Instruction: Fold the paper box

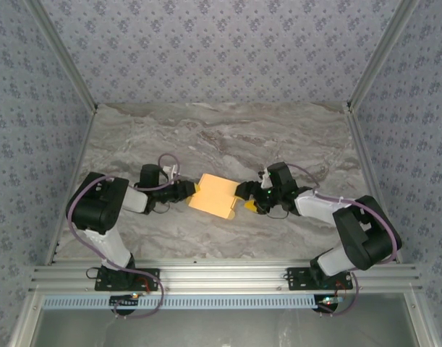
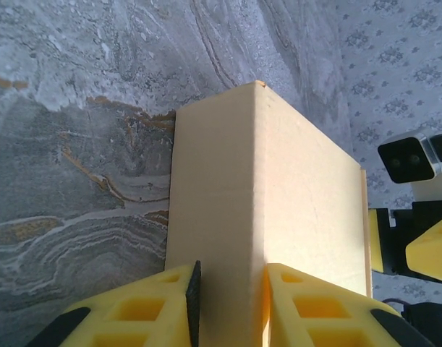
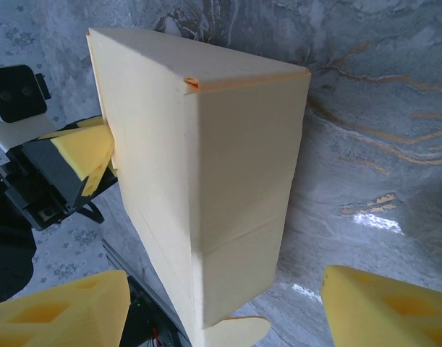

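Top external view, I see the yellow paper box (image 1: 215, 195) mid desk (image 1: 206, 137) between the arms, left claw (image 1: 193, 191) clamped on its end, right claw (image 1: 244, 199) spread wide around the other end, not touching.

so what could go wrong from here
The left gripper pinches only one folded edge of the box; squeezing harder could crush that crease.
The right gripper is open around the box without touching it; closing off-centre might twist the box out of the left grip.
The loose tab at the bottom could get bent against the table.
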Controlling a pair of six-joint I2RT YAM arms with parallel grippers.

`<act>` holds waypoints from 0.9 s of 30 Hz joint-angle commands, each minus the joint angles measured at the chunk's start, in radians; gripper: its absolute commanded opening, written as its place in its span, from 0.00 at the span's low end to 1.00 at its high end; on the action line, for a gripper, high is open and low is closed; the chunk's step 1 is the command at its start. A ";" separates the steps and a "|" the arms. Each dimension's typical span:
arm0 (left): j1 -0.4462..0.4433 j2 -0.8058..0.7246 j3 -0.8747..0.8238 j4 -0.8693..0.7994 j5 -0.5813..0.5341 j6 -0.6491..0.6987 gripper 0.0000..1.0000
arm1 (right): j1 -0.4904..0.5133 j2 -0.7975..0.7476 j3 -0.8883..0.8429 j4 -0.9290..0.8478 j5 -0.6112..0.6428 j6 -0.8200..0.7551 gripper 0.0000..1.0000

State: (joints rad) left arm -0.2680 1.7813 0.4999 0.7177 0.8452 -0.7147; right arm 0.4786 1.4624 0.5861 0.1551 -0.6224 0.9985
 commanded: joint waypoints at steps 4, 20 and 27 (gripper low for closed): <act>0.015 0.085 -0.043 -0.066 -0.073 -0.031 0.27 | 0.003 0.018 0.022 0.045 -0.005 0.008 0.74; 0.022 0.119 -0.043 -0.048 -0.058 -0.042 0.26 | 0.066 0.259 0.065 0.382 -0.008 0.216 0.69; 0.022 0.102 -0.043 -0.034 -0.051 -0.060 0.39 | 0.101 0.282 0.048 0.569 0.051 0.411 0.51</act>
State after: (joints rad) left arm -0.2428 1.8408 0.4980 0.8310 0.8997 -0.7811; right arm 0.5705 1.7386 0.6300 0.5976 -0.6106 1.2938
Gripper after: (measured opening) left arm 0.376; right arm 0.524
